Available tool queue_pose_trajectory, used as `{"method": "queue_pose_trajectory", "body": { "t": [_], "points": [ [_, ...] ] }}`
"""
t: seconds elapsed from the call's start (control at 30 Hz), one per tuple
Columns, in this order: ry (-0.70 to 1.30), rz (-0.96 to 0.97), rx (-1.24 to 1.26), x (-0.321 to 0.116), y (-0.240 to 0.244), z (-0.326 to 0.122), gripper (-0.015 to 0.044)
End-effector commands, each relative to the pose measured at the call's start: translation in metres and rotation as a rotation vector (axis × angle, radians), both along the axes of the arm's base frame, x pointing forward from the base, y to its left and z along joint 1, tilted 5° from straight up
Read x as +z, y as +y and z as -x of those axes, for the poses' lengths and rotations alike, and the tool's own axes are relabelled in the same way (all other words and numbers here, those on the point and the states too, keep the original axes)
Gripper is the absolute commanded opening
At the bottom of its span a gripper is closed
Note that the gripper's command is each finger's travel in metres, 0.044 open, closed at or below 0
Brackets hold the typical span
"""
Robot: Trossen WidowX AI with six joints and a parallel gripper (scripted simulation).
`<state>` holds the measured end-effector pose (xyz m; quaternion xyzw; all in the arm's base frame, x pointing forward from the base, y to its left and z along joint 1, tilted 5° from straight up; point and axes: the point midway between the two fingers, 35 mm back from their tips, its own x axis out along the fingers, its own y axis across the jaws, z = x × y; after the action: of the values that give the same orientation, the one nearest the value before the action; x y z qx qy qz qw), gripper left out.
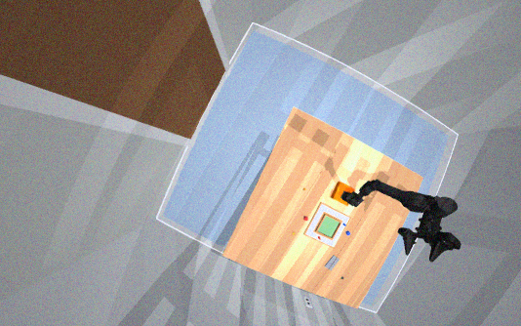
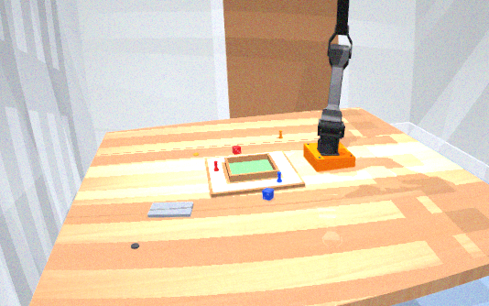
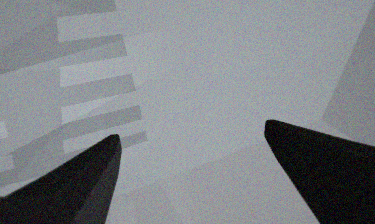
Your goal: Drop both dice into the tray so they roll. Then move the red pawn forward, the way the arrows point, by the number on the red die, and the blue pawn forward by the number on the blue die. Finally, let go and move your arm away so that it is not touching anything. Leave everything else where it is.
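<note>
Wrist view: claw (image 3: 190, 145) standing spread wide, pinching nothing, pointing at wall. Red die (image 2: 236, 149) and blue die (image 2: 267, 193) lying far below claw, outside tray (image 2: 251, 167). Pawns waiting. Nothing done yet.

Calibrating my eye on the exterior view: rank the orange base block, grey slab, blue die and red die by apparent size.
1. Orange base block
2. Grey slab, close behind, lying flat
3. Blue die
4. Red die; it sits farther from the camera, so the two dice may match.
</note>
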<state>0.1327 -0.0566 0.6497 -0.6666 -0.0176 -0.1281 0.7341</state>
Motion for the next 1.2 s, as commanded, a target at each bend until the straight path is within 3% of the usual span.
{"method": "queue_pose_trajectory", "body": {
  "t": [0.0, 0.13, 0.3, 0.53, 0.87, 1.17],
  "points": [
    [-0.001, 0.004, -0.001, 0.000, 0.002, -0.001, 0.0374],
    [0.001, 0.073, -0.025, -0.004, 0.041, -0.018, 0.0275],
    [0.043, 0.164, -0.049, -0.024, 0.091, -0.058, 0.0275],
    [0.155, 0.217, -0.104, -0.068, 0.119, -0.123, 0.0275],
    [0.428, 0.207, -0.155, -0.173, 0.112, -0.226, 0.0275],
    [0.731, 0.056, -0.227, -0.293, 0.057, -0.286, 0.0275]
  ]
}}
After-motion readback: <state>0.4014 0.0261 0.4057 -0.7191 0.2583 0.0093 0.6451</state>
